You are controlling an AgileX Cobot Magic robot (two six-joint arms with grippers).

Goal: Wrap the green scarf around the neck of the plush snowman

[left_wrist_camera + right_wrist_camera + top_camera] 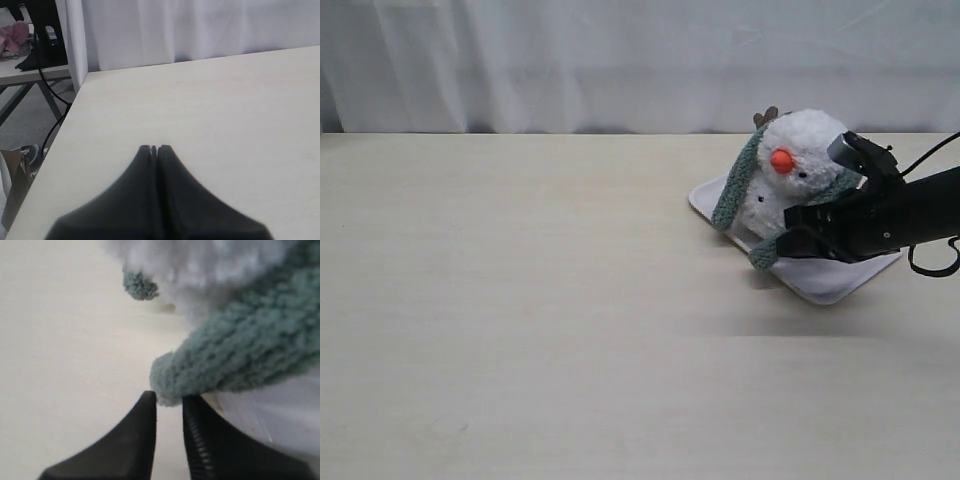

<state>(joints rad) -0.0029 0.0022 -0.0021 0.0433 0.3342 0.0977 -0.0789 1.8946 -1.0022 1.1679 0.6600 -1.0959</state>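
Plush snowman [805, 150] leans on a white tray [830, 282] at right of the exterior view. Green scarf [732, 190] is draped about its neck: one end hangs down the left side, the other crosses the front toward the lower left.

Right gripper [169, 399]: jaws narrowly apart, with the scarf end at their tips and not pinched. Judged a release that lets the wrap lie.

Left gripper [154, 148]: jaws shut and empty over bare bench [225, 110], out of the way.

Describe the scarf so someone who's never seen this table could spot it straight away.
On the pale table, look to the right side of the exterior view, where a white tray holds a fluffy white snowman. The green scarf is the nubby, fuzzy strip draped around it, the only green thing there.
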